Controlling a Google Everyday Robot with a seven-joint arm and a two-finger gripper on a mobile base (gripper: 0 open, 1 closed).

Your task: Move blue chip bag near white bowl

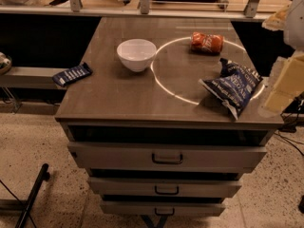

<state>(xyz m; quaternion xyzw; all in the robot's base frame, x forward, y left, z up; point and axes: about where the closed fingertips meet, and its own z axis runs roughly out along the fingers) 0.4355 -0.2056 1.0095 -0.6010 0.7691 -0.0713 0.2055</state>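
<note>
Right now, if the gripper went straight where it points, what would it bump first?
The gripper, at the picture's right edge, seems to point down and leftward, so it would probably meet the blue chip bag first. Depth is unclear; it could touch the table edge beside it instead.

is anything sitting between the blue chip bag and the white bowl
Nothing visible. The blue chip bag and white bowl have only bare tabletop between them. The orange can lies farther back, off that line. The gripper is at the table's right edge beside the bag.
</note>
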